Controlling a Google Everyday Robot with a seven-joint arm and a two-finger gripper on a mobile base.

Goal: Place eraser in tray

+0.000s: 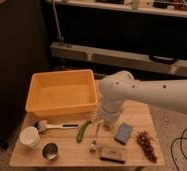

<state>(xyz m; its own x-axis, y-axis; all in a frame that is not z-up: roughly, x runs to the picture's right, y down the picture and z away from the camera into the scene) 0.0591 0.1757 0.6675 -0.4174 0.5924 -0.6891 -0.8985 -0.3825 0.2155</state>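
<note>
The gripper point(103, 124) hangs over the table point(137, 114), just right of the tray point(61, 106), jaws spread and empty. The eraser point(112, 154) lies flat near the table's front edge, just in front of the blue sponge point(122, 133).

Light wood counter point(72, 152) in front. Behind it, dark panel point(14, 55) at L. Pale long shelf point(137, 59) runs across the back, dark gap above it, 2nd pale shelf point(137, 9) at top. Speckled floor point(179, 131) at R w/ black cable point(173, 150) looped on it. Light dim, warm.
</note>
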